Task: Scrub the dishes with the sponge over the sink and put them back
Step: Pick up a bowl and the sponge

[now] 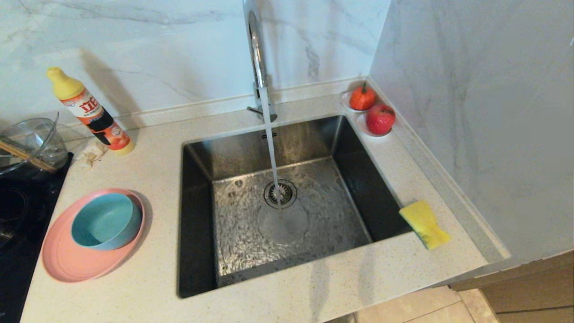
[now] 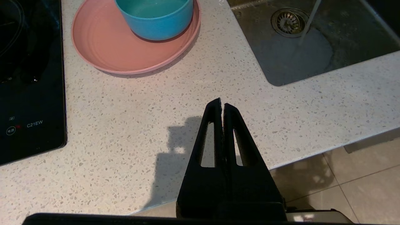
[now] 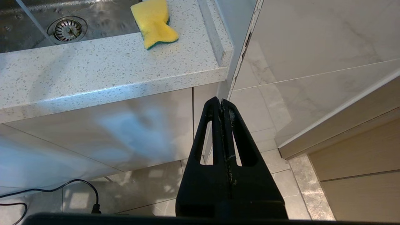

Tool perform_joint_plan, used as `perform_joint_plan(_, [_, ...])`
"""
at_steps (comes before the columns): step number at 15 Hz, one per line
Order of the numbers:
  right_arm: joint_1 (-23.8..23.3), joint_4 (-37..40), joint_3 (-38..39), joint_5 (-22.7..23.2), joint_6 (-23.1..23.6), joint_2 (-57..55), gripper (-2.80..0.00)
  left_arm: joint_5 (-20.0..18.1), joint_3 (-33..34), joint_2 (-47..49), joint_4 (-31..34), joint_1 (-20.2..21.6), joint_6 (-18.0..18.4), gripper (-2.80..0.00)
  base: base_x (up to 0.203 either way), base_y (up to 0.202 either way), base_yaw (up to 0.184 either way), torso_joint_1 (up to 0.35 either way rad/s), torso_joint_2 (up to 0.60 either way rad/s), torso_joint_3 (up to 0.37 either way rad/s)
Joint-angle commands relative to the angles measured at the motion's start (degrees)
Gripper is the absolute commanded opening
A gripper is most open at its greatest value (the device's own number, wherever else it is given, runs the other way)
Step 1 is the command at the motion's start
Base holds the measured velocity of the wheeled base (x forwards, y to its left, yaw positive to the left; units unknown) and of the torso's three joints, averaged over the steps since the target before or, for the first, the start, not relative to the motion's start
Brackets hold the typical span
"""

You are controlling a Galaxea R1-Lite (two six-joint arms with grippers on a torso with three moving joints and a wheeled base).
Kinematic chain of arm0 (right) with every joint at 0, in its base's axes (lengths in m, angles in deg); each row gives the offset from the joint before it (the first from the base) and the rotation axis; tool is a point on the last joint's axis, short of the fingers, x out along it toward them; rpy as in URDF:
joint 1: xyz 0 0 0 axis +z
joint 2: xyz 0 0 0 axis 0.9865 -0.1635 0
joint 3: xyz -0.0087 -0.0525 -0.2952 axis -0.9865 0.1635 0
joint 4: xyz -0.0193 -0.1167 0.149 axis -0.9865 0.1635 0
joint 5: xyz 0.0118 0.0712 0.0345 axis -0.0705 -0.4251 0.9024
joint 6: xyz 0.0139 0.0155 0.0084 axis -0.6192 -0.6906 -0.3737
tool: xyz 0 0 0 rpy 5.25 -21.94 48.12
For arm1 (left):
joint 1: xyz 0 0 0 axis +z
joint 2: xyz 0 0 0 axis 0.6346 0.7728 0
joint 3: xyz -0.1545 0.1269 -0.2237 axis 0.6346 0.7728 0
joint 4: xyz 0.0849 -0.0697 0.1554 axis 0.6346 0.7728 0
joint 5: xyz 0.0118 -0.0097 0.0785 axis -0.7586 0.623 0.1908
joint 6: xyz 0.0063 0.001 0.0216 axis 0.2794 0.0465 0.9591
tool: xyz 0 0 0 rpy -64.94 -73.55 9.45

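A teal-blue bowl (image 1: 106,220) sits inside a pink plate (image 1: 67,260) on the counter left of the steel sink (image 1: 197,188). Water runs from the chrome faucet (image 1: 256,49) onto the drain (image 1: 280,193). The yellow sponge (image 1: 424,224) lies on the counter at the sink's right rim. Neither arm shows in the head view. My left gripper (image 2: 222,103) is shut and empty over the counter's front edge, short of the plate (image 2: 109,47) and bowl (image 2: 157,18). My right gripper (image 3: 220,101) is shut and empty, above counter height, just past the front edge near the sponge (image 3: 153,23).
A detergent bottle (image 1: 92,112), a crumpled rag (image 1: 92,154) and a glass bowl (image 1: 27,143) on a black cooktop (image 1: 18,215) stand at the left. Two saucers with red fruit (image 1: 372,112) sit in the back right corner. A marble wall (image 1: 484,112) bounds the right side.
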Motion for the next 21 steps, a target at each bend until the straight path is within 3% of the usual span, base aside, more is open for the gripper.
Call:
perform_joint_plan(1, [0.0,0.0,0.0,0.0,0.2,0.0,-2.8,0.0,0.0,0.2,0.1,0.0,0.1,-2.8,0.0,0.0,0.0,0.0,0.0,0.0])
perform_joint_plan(6, [0.0,0.0,0.0,0.0,-0.2,0.0,-2.8,0.0,0.0,0.2,0.1,0.0,0.1,-2.8,0.0,0.0,0.0,0.0,0.0,0.0])
perform_joint_plan(11, [0.0,0.5,-1.9,0.3,3.4,0.0,-2.8,0.0,0.0,0.2,0.1,0.0,0.0,-2.8,0.0,0.0,0.0,0.0,0.0,0.0])
perform_joint_plan(14, [0.0,4.3,-13.0,0.9,3.5,-0.5,-2.8,0.0,0.0,0.2,0.1,0.0,0.1,-2.8,0.0,0.0,0.0,0.0,0.0,0.0])
perform_joint_plan(21, [0.0,19.9,-39.1,16.5,2.6,-14.1,-2.8,0.0,0.0,0.2,0.1,0.0,0.1,-2.8,0.0,0.0,0.0,0.0,0.0,0.0])
